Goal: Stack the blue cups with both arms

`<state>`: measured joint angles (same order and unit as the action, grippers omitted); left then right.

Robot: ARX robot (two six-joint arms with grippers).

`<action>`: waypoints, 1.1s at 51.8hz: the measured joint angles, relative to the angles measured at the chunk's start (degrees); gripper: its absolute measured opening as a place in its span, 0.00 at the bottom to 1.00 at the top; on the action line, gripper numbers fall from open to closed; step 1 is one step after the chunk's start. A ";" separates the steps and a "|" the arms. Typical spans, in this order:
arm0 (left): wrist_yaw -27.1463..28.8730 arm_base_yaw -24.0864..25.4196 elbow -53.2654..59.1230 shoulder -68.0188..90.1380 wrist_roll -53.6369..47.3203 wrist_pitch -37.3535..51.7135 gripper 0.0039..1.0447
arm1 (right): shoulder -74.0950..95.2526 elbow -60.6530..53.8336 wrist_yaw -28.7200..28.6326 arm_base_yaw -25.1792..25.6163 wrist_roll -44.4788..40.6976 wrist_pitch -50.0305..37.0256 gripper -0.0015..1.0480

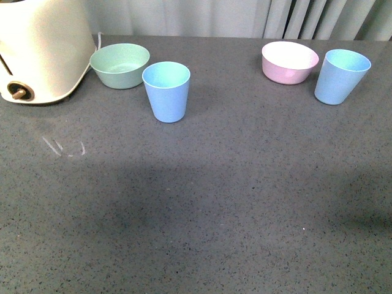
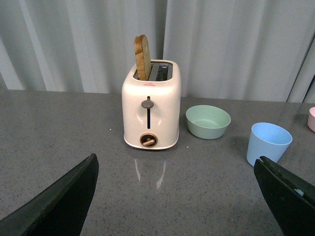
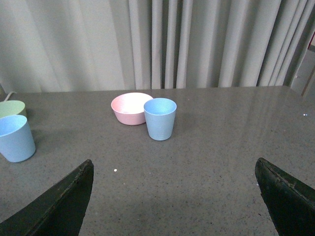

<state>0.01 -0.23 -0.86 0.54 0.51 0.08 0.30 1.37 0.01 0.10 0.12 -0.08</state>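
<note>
as left blue cup [image 1: 166, 92] and right blue cup [image 1: 342, 76] both stand upright, rims up, axis vertical, side-on grip looks apt, one per arm. left one just beside mint bowl [image 1: 120, 65], right one just beside pink bowl [image 1: 290, 62], pair well apart toward far side of bench [image 1: 245, 202]. left end effector [image 2: 176, 161] spread wide, empty, left blue cup ahead of it; right end effector [image 3: 174, 164] equally wide, empty, right blue cup ahead. neither near its cup.

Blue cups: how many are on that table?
2. The left cup stands upright by the green bowl, near the toaster. The right cup stands upright beside the pink bowl. No others show, though behind the toaster is hidden.
</note>
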 joint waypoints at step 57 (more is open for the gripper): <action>0.63 -15.98 -34.67 70.20 17.64 -2.29 0.92 | -0.02 0.00 0.00 0.00 0.00 0.00 0.91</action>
<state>0.64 -16.21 -35.53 70.74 18.15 -2.22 0.27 1.37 0.01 0.10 0.12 -0.08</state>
